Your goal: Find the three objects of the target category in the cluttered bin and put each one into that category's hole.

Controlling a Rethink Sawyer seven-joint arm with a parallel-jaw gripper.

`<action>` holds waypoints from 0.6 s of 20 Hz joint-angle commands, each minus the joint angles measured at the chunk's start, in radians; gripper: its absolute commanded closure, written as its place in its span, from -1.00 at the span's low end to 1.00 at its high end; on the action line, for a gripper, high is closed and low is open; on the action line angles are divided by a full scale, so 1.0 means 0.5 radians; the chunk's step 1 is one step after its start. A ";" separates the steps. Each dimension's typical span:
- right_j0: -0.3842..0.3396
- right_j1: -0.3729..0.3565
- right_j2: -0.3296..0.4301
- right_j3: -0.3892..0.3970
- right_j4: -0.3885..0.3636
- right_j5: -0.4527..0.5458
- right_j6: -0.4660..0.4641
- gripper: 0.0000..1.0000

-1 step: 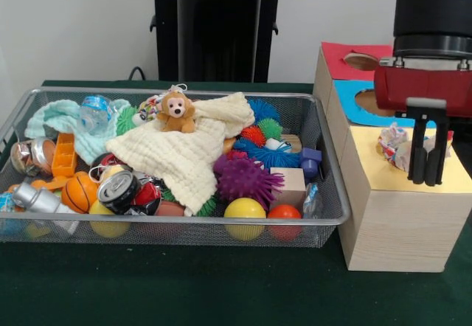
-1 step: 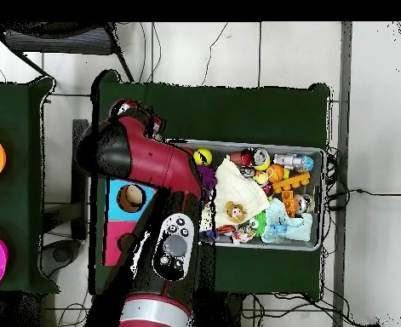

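- The gripper [image 1: 430, 181] hung over the yellow top of the wooden box [image 1: 394, 226], its fingers close together with nothing between them.
- A crumpled plastic wrapper [image 1: 394, 146] lay on that yellow top, just beside and partly behind the fingers.
- The wire bin [image 1: 169, 231] of clutter stood beside the box.
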 commanded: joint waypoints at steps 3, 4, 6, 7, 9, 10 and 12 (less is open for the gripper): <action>-0.034 0.101 0.184 0.067 -0.040 0.508 0.248 1.00; -0.036 0.105 0.182 0.058 -0.041 0.571 0.250 1.00; -0.046 0.116 0.186 0.035 -0.043 0.666 0.248 1.00; -0.051 0.120 0.189 0.028 -0.046 0.691 0.244 1.00; -0.066 0.139 0.204 0.011 -0.050 0.717 0.227 1.00; -0.077 0.152 0.210 -0.011 -0.052 0.744 0.218 1.00; -0.090 0.179 0.214 -0.051 -0.060 0.758 0.199 1.00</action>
